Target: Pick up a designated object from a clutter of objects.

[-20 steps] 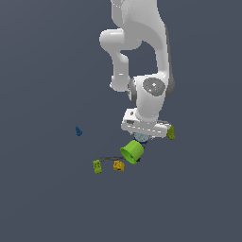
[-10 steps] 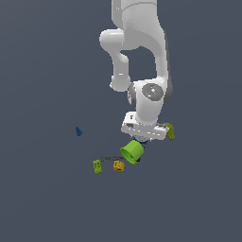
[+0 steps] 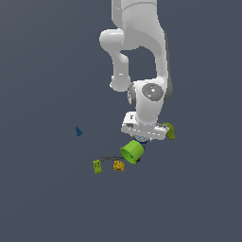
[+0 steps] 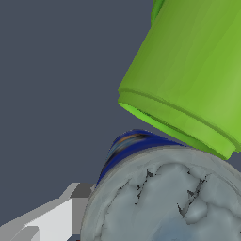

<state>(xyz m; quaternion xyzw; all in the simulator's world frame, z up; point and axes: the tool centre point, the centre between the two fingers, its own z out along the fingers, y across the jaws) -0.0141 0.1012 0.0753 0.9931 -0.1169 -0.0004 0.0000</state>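
The dark-blue can with a silvery-grey flat top fills the near part of the wrist view, its blue wall showing at its edge. The bright green cup lies tipped right against it. In the exterior view my gripper is low over the clutter, directly above the can, of which only a blue sliver shows under the hand, with the green cup beside it. One white finger stands beside the can's wall; the other finger is hidden. The jaws look apart around the can.
An olive-green lump sits just behind the hand on the exterior view's right. A yellow block and a lime block lie in front to the left. A tiny blue piece lies further left. The red-white box is not in view.
The hand has sunk slightly toward the can and the green cup. The objects have not visibly moved.
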